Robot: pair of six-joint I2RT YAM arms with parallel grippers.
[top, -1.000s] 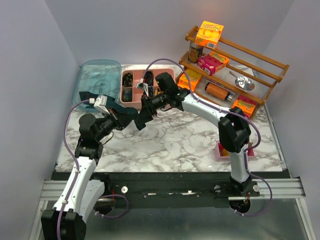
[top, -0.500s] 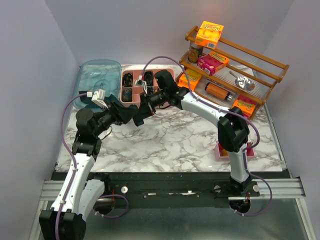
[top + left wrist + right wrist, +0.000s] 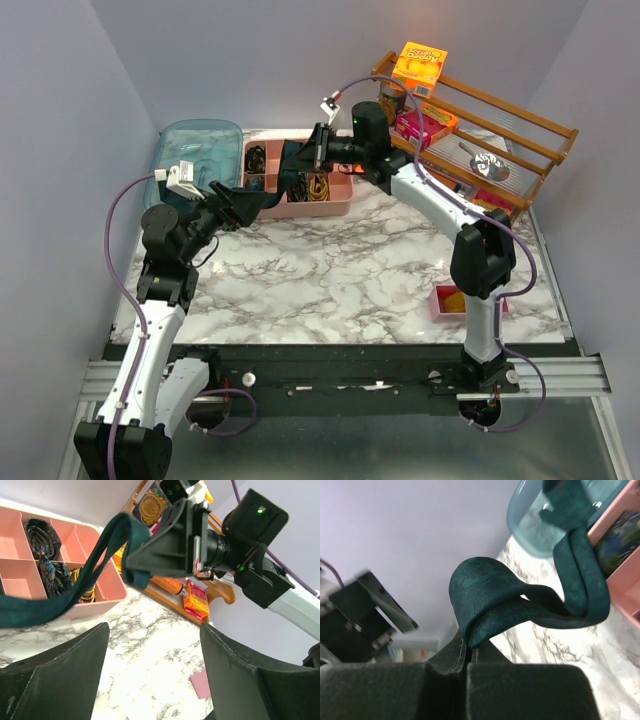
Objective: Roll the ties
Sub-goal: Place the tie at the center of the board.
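Necktie, dark teal, is being held up in a fold by the right gripper over a pink divided tray.

From above, a marble table is filling the middle of the frame, with a wooden rack of boxes standing at upper right and a clear teal bin sitting at upper left. Between them, the tray is holding rolled ties: dark patterned coils and a mustard coil. The right gripper's fingers are pressing fully together on the fabric, which is trailing toward the bin, its far end out of sight. The left gripper is hovering at center left beside the tray's near corner, fingers spread wide, gripping nothing.
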